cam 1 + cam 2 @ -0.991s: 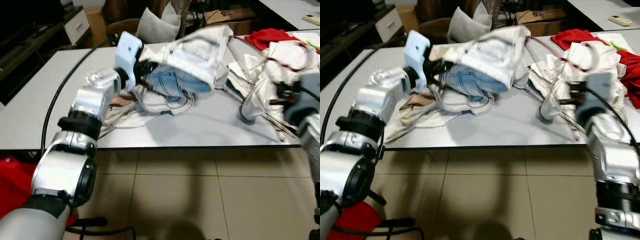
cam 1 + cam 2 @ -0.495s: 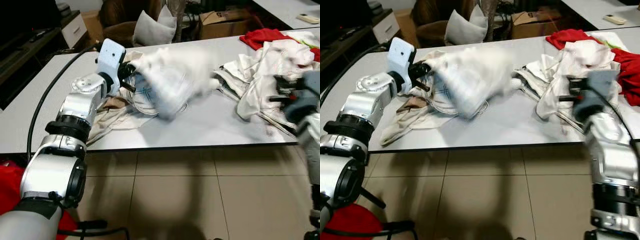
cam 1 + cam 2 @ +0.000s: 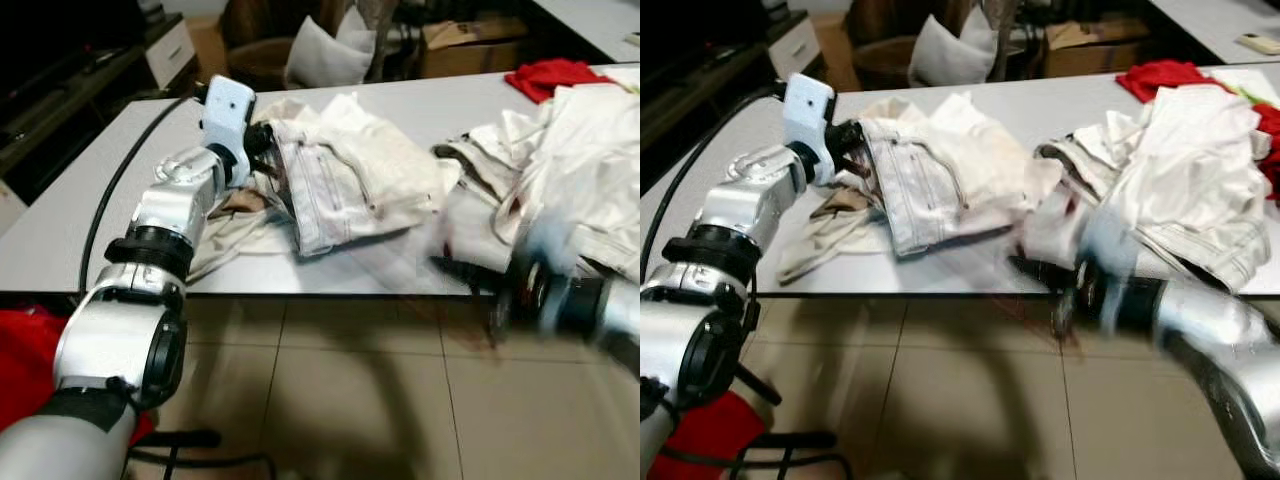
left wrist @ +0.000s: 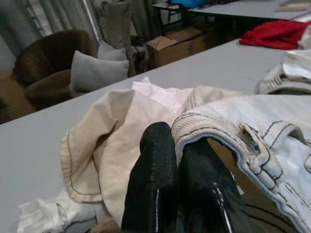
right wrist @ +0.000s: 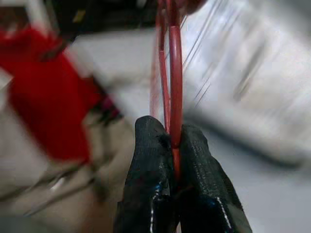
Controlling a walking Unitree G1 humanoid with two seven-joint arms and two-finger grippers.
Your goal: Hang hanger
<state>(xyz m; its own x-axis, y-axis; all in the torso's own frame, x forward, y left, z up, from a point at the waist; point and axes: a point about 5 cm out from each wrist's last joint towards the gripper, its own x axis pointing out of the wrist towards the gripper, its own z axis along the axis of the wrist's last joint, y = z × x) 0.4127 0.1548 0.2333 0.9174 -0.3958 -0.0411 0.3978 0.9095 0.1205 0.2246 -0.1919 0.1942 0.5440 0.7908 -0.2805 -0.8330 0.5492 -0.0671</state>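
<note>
White jeans (image 3: 350,180) lie spread on the grey table (image 3: 90,220). My left gripper (image 3: 262,140) sits at their waistband, and in the left wrist view its fingers (image 4: 155,165) are pressed together against the waistband (image 4: 218,128). A thin red hanger (image 5: 174,73) is pinched between the fingertips of my right gripper (image 5: 172,141). The right arm is blurred by motion; its gripper (image 3: 1025,265) points left at the table's front edge, below the jeans. In the eye views the hanger is only a faint red streak.
A heap of white clothes (image 3: 590,170) covers the table's right side, with a red garment (image 3: 555,75) behind it. A beige cloth (image 3: 235,215) lies under the left arm, and a black cable (image 3: 110,200) crosses the table's left part. Tiled floor (image 3: 330,400) lies in front.
The left gripper kept hold of the bunched jeans, which now lie flat. The right arm swung from the clothes heap down and left to the table's front edge, with the red hanger.
</note>
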